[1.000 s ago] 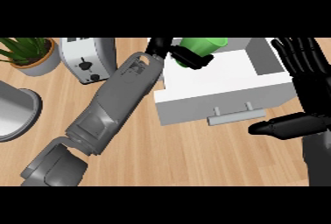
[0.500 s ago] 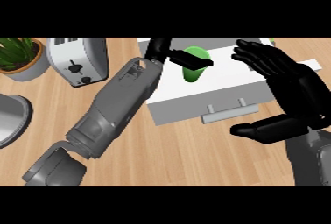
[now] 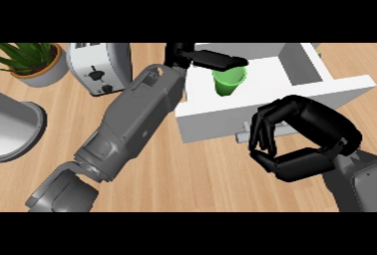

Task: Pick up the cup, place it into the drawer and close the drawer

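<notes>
While the wooden counter [image 3: 184,174] fills the view as the largest item, entries follow by descending size.

- Left forearm [image 3: 132,124]: grey, running from the near left to the far middle.
- Drawer [image 3: 221,115]: white, pulled open, far right. It holds one cup.
- Right hand [image 3: 309,137]: near right, in front of the drawer's front. Its fingers are curled in toward the thumb and enclose nothing, just beside the grey handle [image 3: 243,136].
- Round grey vessel [image 3: 15,127]: left edge.
- Toaster [image 3: 99,64]: far left.
- Potted plant [image 3: 33,60]: far left corner.
- Left hand [image 3: 197,56]: above the drawer. Its fingers [image 3: 225,61] are straight and laid together.
- Cup [image 3: 230,83]: green, inside the drawer, about upright with its long axis vertical and its mouth up. Its rim sits directly beneath those fingers; contact cannot be told.
</notes>
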Robot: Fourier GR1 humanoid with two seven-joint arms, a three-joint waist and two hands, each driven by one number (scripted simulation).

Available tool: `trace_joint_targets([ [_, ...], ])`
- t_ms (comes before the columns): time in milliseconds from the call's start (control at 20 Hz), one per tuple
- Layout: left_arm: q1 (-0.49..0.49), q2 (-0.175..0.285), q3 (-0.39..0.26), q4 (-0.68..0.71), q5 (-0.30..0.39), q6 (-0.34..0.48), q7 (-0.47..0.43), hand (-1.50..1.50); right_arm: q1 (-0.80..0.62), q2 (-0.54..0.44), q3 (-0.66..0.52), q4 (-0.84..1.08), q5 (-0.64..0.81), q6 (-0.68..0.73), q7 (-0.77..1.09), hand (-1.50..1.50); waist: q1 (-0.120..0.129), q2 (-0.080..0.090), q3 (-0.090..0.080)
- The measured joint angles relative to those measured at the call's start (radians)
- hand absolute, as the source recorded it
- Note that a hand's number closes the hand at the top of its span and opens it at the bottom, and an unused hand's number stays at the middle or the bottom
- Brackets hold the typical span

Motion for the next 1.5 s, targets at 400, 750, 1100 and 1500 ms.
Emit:
trace_joint_targets([
  [400,0.008,0.0,0.008,0.017,0.058,0.033,-0.048,-1.5,0.08,-0.09,0.088,-0.023,0.311,-0.01,-0.019,-1.5,0.078,-0.017,0.001],
  [750,0.076,0.002,0.026,-0.016,0.079,-0.009,-0.098,-1.5,0.087,-0.051,0.193,0.207,0.597,-0.141,-0.123,-1.5,0.154,-0.025,0.001],
  [1100,0.18,0.046,0.033,-0.106,0.083,-0.061,-0.109,-1.5,-0.044,-0.014,0.223,0.612,0.754,-0.233,-0.277,1.5,0.217,-0.026,0.002],
  [1500,0.295,0.119,0.029,-0.212,0.092,-0.136,-0.081,-1.5,-0.24,0.012,0.11,0.993,0.779,-0.381,-0.49,1.5,0.266,-0.02,0.003],
])
